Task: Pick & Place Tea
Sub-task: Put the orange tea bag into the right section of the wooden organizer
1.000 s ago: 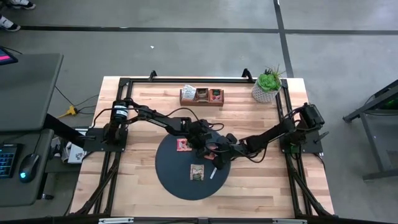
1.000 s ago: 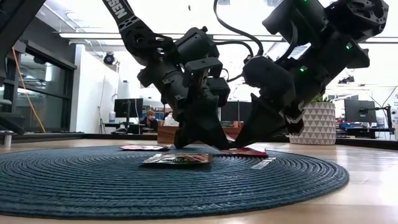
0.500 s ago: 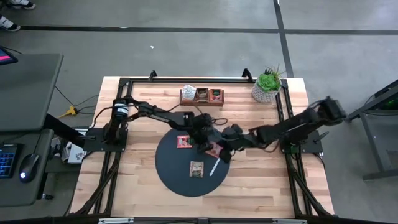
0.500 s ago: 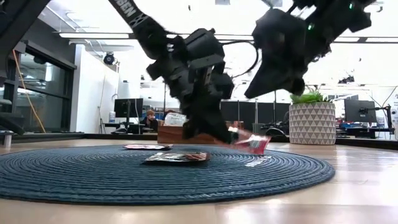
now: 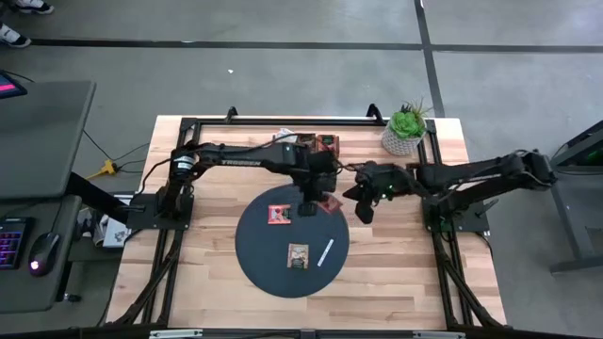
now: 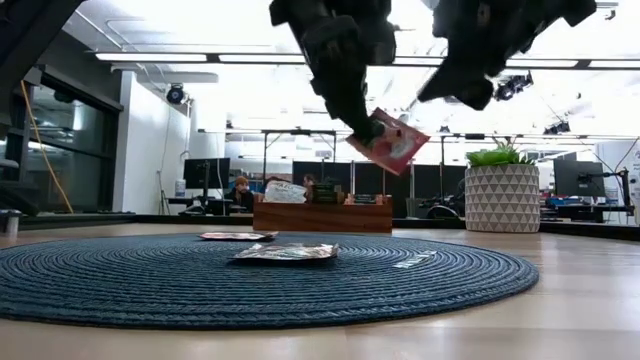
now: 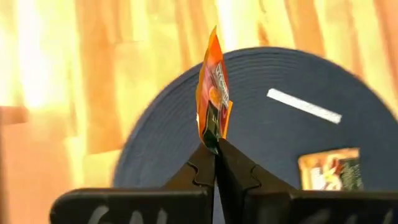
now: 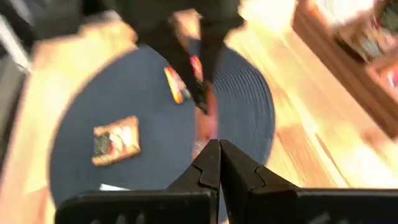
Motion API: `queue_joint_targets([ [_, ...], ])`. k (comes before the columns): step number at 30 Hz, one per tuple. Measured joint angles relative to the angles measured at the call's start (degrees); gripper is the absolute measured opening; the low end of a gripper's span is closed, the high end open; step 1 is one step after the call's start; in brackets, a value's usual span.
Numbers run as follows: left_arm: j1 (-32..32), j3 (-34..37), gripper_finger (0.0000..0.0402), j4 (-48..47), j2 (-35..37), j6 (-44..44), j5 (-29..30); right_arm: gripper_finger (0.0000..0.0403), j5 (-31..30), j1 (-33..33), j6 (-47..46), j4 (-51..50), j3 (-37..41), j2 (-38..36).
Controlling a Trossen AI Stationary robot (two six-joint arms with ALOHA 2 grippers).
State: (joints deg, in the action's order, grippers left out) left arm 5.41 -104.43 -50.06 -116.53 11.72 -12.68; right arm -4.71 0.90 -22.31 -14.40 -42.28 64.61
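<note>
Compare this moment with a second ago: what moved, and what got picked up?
The left tool has lifted a red tea sachet off the dark mat and swung it toward the wooden box. The right tool drew back off the mat, shut and empty. Two sachets and the white strip stayed put.

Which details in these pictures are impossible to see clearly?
- Printed label of the held sachet: left wrist view shows it edge-on; too small in the high view.
- Wooden box contents: too small in the high view, its front wall hides their lower parts in the low view.
- Right wrist view: blurred, so the sachets on the mat are unreadable.
- Both arms: cut off by the low view's top edge.
</note>
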Motion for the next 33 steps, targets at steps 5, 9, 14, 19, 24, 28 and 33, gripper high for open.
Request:
queue_joint_targets([
  [5,0.3,-2.8,0.0,-2.9,0.0,2.9,3.4,0.0002,5.5,-2.4,3.8,6.1,0.0,-0.5],
  [9,0.8,-2.8,0.0,-3.4,0.0,3.1,3.9,0.0022,6.1,-3.3,8.1,8.7,0.0,0.9],
  [14,1.1,-2.8,0.0,-3.6,0.0,3.6,4.9,0.0076,8.5,-4.9,8.3,10.1,0.0,4.3],
  [19,1.1,-2.8,0.0,-3.8,0.0,3.7,4.9,0.0131,11.0,-5.8,8.4,15.6,0.0,7.5],
  [24,1.2,-2.8,0.0,-3.9,0.0,3.6,5.0,0.0151,9.0,-6.9,8.5,17.7,0.0,11.1],
  [28,1.2,-2.7,0.0,-4.5,0.0,3.6,6.0,0.015,8.2,-8.0,8.4,17.5,0.0,12.6],
  [33,1.1,-2.7,0.0,-5.2,0.0,4.4,6.1,0.015,8.1,-8.4,8.9,19.0,0.0,12.1],
])
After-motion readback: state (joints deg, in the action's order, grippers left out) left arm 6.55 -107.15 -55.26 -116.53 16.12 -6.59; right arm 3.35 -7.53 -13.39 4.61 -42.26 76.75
